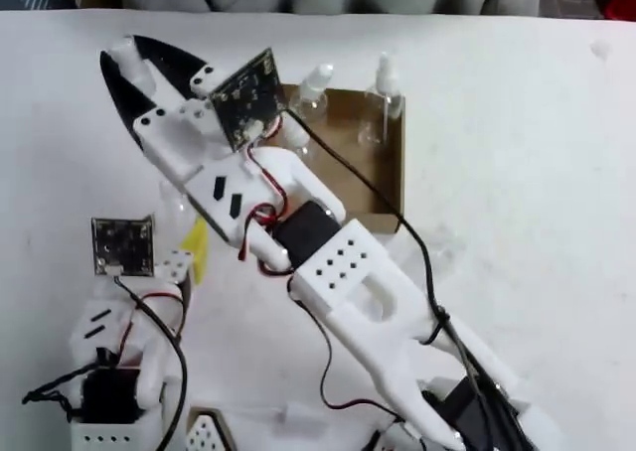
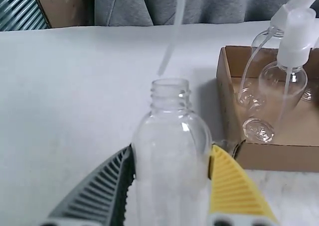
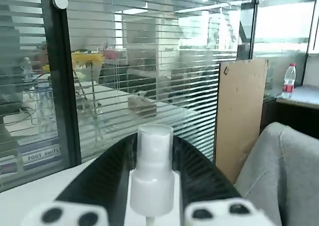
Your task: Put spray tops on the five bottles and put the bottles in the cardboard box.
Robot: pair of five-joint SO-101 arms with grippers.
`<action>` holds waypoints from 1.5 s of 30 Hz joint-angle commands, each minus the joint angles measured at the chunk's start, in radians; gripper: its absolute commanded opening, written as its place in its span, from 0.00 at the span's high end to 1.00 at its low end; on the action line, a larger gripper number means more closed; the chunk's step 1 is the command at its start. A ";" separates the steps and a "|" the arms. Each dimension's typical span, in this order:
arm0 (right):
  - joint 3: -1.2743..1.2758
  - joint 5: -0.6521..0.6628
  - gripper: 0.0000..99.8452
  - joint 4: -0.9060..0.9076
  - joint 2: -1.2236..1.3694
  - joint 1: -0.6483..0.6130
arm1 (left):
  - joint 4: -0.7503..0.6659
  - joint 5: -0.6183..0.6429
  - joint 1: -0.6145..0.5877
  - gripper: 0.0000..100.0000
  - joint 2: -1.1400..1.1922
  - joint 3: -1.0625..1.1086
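Left tool [image 2: 172,161]: grey and yellow fingers part-open, clamped on the body of a clear bottle [image 2: 170,116]. The bottle is upright on the white counter [image 2: 75,86], neck open, no top fitted. The shoulder and neck rise clear of the fingertips.

Right tool [image 3: 155,146]: black fingers closed round a white spray top [image 3: 153,178], nozzle head standing above the fingertips. In the high view this tool [image 1: 134,64] sits at the far left of the counter [image 1: 517,173], beyond the left arm.

Dip tube [image 2: 173,27] of the held spray top hangs down over the bottle. Its cut tip is just above the bottle mouth, a little to one side of centre, and not inside the neck.

Cardboard box [image 2: 227,96] sits on the counter just beside the held bottle. Three capped bottles [image 2: 284,81] are inside it, spray heads above the rim. In the high view the box [image 1: 373,173] lies partly under the right arm.
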 commanded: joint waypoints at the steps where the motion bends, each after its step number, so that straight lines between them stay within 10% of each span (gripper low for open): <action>1: -0.044 0.028 0.98 -0.033 -0.005 0.013 | -0.032 0.002 0.007 0.98 -0.016 -0.008; 45: -0.049 0.029 0.98 0.085 -0.084 -0.016 | -0.032 0.002 0.008 0.98 -0.016 -0.008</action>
